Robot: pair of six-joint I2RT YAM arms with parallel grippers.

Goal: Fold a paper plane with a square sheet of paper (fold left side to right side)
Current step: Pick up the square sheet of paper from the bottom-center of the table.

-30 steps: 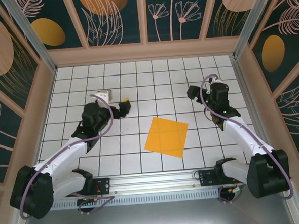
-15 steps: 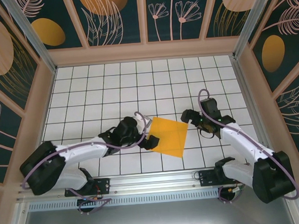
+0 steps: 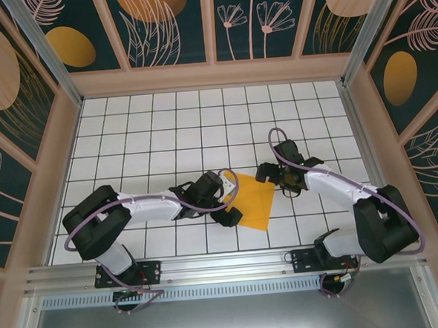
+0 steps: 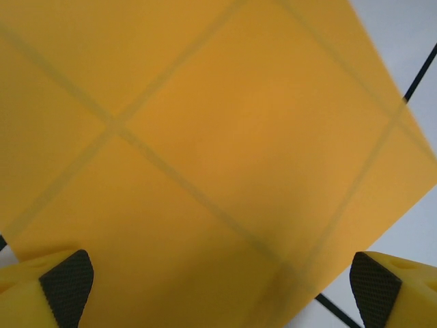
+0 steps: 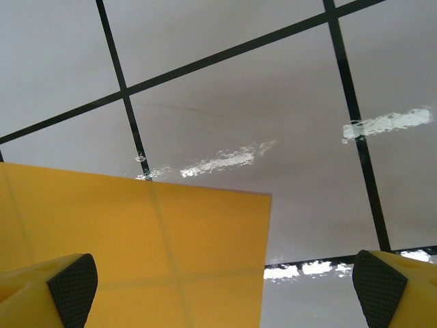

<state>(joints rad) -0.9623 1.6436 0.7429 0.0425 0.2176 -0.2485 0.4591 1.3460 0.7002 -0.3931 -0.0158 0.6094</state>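
Note:
The square sheet of paper (image 3: 254, 203) lies flat on the grid table, bright orange, tilted a little. My left gripper (image 3: 233, 199) is low over its left edge and stands open. In the left wrist view the sheet of paper (image 4: 205, 137) spans the gap between the yellow fingertips (image 4: 65, 287), with the left gripper (image 4: 218, 294) holding nothing. My right gripper (image 3: 274, 181) is open over the paper's far right corner. In the right wrist view that corner of the sheet of paper (image 5: 136, 232) lies flat between the wide-apart fingertips (image 5: 379, 287) of the right gripper (image 5: 225, 294).
The white grid table (image 3: 165, 130) stretches bare behind both arms. Patterned walls (image 3: 210, 23) close it in at the back and sides, and a metal rail (image 3: 225, 266) runs along the near edge.
Both arms have closed in on the paper: the left swung right and nearer to its left edge, the right moved left to its far right corner. The paper has stayed put.

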